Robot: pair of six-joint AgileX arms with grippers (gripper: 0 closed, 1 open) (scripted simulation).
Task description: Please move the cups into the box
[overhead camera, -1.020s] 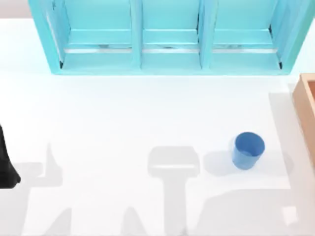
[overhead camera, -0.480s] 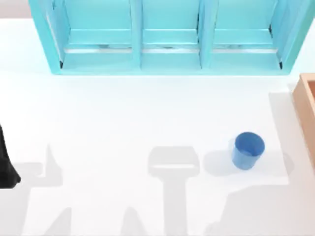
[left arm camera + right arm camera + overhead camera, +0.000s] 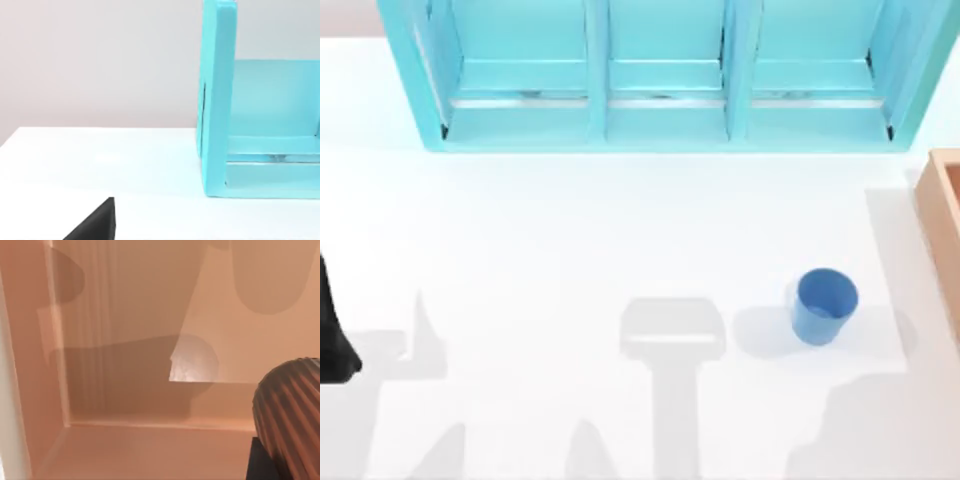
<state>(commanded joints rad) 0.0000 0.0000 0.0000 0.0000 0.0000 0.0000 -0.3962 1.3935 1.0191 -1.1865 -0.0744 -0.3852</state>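
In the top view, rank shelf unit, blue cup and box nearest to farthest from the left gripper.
From the left gripper, left edge:
1. shelf unit, back
2. blue cup, right of centre
3. box, right edge

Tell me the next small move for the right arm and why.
Probably let the ribbed reddish-brown cup go: the right wrist view shows it over the floor of the tan wooden-looking box, inside its walls, so it looks ready to drop. The plain blue cup stands on the white table beside the box, waiting its turn.
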